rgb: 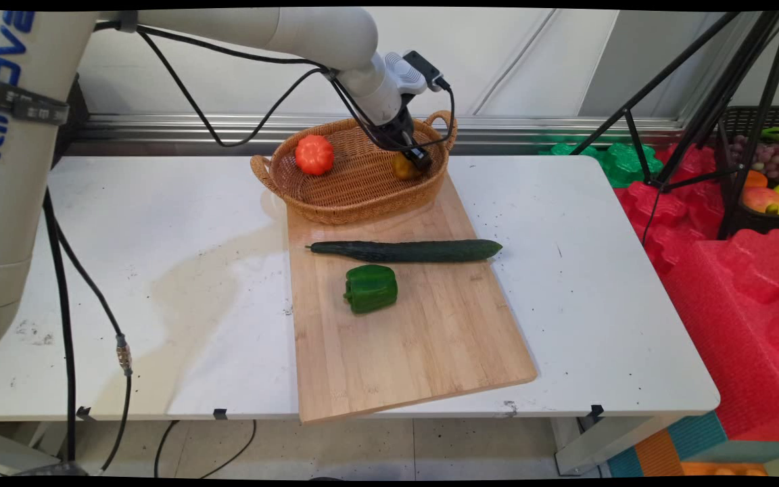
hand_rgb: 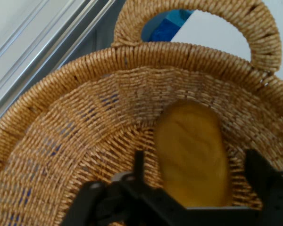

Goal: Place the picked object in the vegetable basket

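The gripper [hand_rgb: 193, 169] is reaching down into the wicker basket [rgb: 335, 203], and a clean grip here, as I judge it, is calling for fingers kept level and centred on the yellow fruit [hand_rgb: 193, 160] lying at the basket's right end. The jaws are standing wide apart, straddling the fruit on either side and clamping nothing

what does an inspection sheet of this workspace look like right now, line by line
surface: white table, scuffed and stained on its left part; wooden board overhangs the near edge
things: yellow fruit and orange pumpkin in wicker basket; cucumber and green pepper on the board
clutter: nothing seen
hand: open, inside the basket, fingers either side of the yellow fruit
cables: black cables hang from the arm
surroundings: tripod, red foam, fruit crate at right
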Controlling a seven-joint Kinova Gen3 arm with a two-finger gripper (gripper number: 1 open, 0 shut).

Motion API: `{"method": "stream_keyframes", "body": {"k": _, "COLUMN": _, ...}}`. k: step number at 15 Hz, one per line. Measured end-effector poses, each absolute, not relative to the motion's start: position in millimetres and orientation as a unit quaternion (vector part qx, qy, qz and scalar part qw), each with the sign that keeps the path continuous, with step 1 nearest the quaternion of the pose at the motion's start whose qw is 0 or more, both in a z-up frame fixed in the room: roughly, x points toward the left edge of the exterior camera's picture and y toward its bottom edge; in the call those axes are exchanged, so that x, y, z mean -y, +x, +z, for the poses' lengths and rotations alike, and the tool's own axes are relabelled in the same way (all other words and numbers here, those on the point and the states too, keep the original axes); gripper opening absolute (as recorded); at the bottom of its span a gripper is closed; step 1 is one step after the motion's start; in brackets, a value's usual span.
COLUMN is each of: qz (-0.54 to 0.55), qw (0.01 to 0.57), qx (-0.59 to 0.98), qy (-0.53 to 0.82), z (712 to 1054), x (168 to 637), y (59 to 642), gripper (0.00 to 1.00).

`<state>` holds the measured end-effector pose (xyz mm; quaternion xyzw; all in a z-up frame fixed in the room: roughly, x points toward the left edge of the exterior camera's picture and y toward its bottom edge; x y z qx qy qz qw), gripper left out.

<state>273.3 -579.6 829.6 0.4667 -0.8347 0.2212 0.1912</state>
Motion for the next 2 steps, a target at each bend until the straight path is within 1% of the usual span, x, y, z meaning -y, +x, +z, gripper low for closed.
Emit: {"method": "stream_keyframes", "body": {"k": 2, "qz": 0.222, "qw": 0.191, "qx": 0.835, "qy": 0.466, "z": 829.9, "x": 580.8, "y": 274.0, "gripper": 1.00}}
